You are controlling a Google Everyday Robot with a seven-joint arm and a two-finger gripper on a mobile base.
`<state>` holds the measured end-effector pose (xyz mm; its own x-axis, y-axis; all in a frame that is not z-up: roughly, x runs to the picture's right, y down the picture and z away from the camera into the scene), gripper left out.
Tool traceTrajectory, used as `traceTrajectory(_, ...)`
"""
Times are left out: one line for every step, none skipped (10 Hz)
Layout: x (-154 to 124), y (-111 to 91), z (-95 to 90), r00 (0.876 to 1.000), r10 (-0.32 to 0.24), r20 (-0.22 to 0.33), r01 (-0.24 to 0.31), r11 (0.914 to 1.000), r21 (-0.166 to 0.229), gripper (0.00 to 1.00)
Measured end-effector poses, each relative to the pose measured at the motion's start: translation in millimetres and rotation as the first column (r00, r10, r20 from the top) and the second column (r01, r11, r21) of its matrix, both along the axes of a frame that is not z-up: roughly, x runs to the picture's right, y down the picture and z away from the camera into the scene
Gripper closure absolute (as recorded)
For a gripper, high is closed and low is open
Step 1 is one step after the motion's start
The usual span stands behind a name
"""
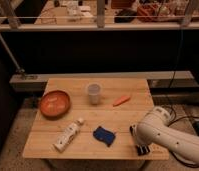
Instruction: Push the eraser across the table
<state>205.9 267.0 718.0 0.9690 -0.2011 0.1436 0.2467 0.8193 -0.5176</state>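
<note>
One pincer is hanging low over the near right corner of the worktop. Its two fingers are sitting drawn almost fully together and, as far as I can judge, gripping nothing. Beneath it and not yet touching it, a dark oblong shape that I am taking for the eraser is lying on the wood. The white wrist is partly hiding it, so its exact outline is hard to call.

Pushing well here is probably meaning using the closed fingers as one blunt blade. They should be bearing on the middle of the block's long side so it is sliding rather than spinning away. The tips should be riding just clear of the planks, not digging in.

Near the pincer's left, a blue soft piece is sitting right in a straight leftward path, with a white tube beyond it. Aiming the stroke slightly away from the robot, between that piece and the carrot farther ahead, is looking cleaner. The cup is standing well ahead and to the left.
</note>
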Motion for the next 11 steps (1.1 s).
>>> traceTrajectory(-0.9, -1.2, 0.6, 1.000, 0.001, 0.001, -0.001, 1.0000, 0.005, 0.92)
traceTrajectory(-0.7, -2.4, 1.1, 1.000, 0.002, 0.001, -0.002, 1.0000, 0.008, 0.92)
traceTrajectory(-1.6, -4.3, 1.9, 1.000, -0.001, 0.003, 0.001, 0.9999, 0.012, 0.92)
traceTrajectory(-3.1, -5.6, 2.6, 1.000, -0.003, 0.005, 0.003, 0.9999, 0.014, 0.92)
traceTrajectory(-5.7, -7.9, 4.0, 1.000, -0.008, 0.010, 0.008, 0.9998, 0.017, 0.92)
traceTrajectory(-6.3, -8.7, 4.6, 1.000, -0.009, 0.011, 0.008, 0.9998, 0.020, 0.92)
traceTrajectory(-6.3, -9.0, 5.1, 1.000, -0.008, 0.011, 0.008, 0.9997, 0.021, 0.92)
traceTrajectory(-6.1, -9.9, 5.8, 1.000, -0.007, 0.011, 0.007, 0.9997, 0.024, 0.92)
traceTrajectory(-7.1, -11.7, 6.7, 1.000, -0.010, 0.013, 0.009, 0.9996, 0.026, 0.92)
traceTrajectory(-9.5, -15.0, 8.0, 1.000, -0.013, 0.015, 0.013, 0.9995, 0.029, 0.92)
traceTrajectory(-12.9, -18.0, 9.0, 1.000, -0.018, 0.019, 0.018, 0.9994, 0.031, 0.92)
